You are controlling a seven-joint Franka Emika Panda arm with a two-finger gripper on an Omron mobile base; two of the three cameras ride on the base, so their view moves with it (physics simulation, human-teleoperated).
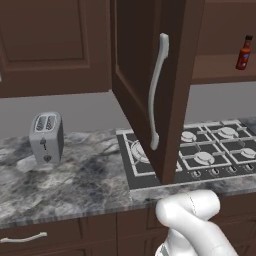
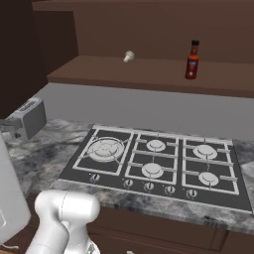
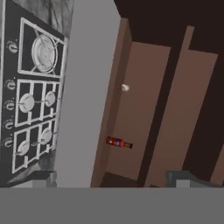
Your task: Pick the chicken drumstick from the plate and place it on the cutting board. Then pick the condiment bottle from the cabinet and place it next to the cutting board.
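On the marble counter, a silver toaster [image 1: 46, 137] sits at nine o'clock of the gas cooktop [image 2: 154, 163]. The cabinet [image 1: 150, 85] door hangs open over the cooktop's left burners. On the shelf, a small pale knob-like object [image 2: 129, 56] lies at nine o'clock of the upright condiment bottle [image 2: 192, 60]. The gripper [image 3: 113, 179] has its jaws wide apart, empty, well short of the bottle. A crooked approach could topple the slim bottle or clip the door.
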